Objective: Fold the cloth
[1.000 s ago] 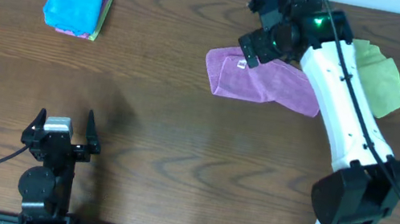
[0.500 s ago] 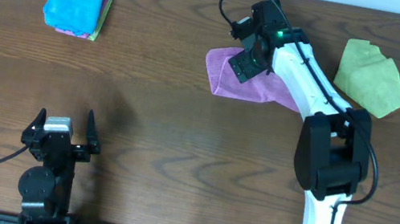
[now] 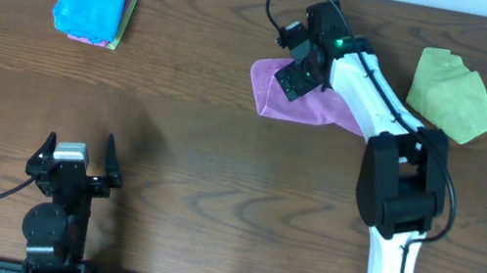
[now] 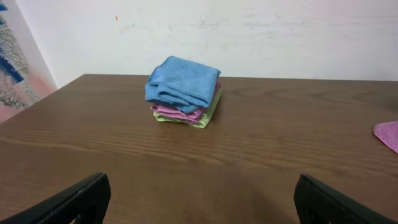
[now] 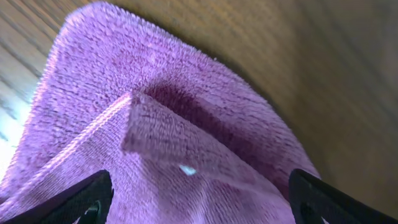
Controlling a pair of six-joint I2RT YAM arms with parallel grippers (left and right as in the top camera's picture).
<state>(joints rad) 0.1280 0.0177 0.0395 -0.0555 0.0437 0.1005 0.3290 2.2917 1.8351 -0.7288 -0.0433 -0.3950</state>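
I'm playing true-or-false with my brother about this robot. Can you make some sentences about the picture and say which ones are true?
1. The right gripper is above the purple cloth. True.
2. The blue cloth is at the bottom of the stack. False: it is on top.
3. The left gripper is holding a cloth. False: it is open and empty, away from every cloth.
4. A green cloth lies loose on the table. True.
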